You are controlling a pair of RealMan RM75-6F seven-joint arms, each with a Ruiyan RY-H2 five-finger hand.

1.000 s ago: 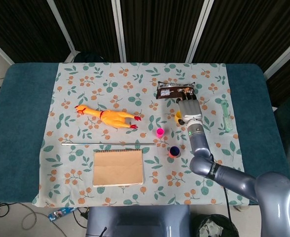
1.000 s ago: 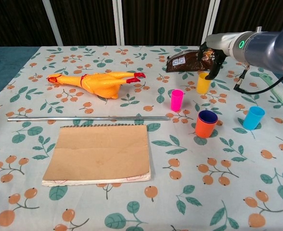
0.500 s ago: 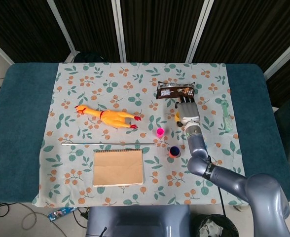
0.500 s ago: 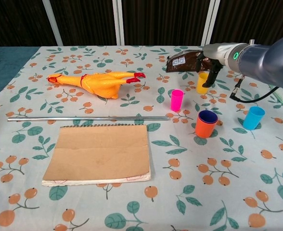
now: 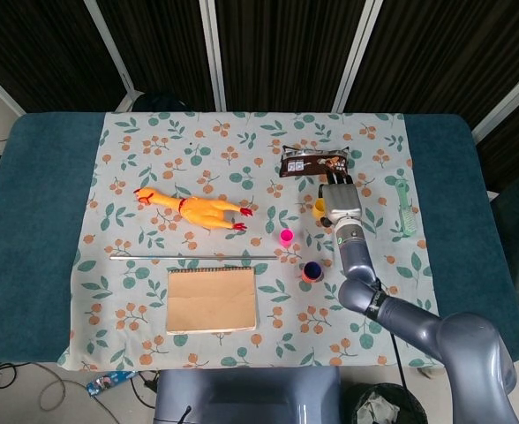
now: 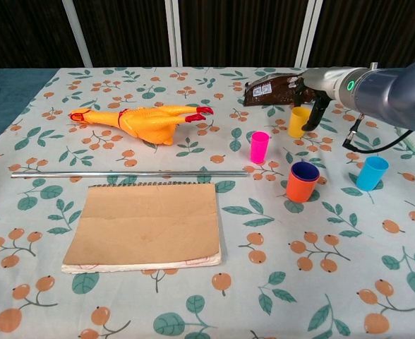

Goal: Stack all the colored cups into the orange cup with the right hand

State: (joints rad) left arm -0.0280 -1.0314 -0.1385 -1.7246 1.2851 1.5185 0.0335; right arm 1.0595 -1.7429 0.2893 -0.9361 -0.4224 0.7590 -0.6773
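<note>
**Right hand at the yellow cup, grasp not confirmed**

As seen from the head view, the right hand (image 5: 340, 202) lies over the far right of the floral tablecloth (image 5: 154, 150), just below the brown packet (image 5: 312, 164). A sliver of the yellow cup (image 5: 319, 208) shows at the hand's left edge. Compared with half a second ago the hand has shifted slightly to the right, so a little more of the cup is exposed. The orange cup (image 5: 312, 272), with a dark blue cup nested inside it, stands nearer the robot; the pink cup (image 5: 286, 236) stands between it and the rubber chicken (image 5: 198, 208). A metal rod (image 5: 193, 257) and a notebook (image 5: 212, 299) lie to the left. The left hand is absent.

From the chest view, the right hand (image 6: 312, 95) sits just beside the yellow cup (image 6: 298, 121), fingers (image 6: 315, 117) hanging down its right side. Whether they touch or clasp the cup cannot be told. The cup stands upright on the cloth, a plain tapered tumbler with its open mouth up. The orange cup (image 6: 301, 182) is well apart from it; the light blue cup (image 6: 371, 173) and pink cup (image 6: 259, 147) wait unstacked. Judged from this, three cups remain to stack, and the yellow one appears next.
</note>
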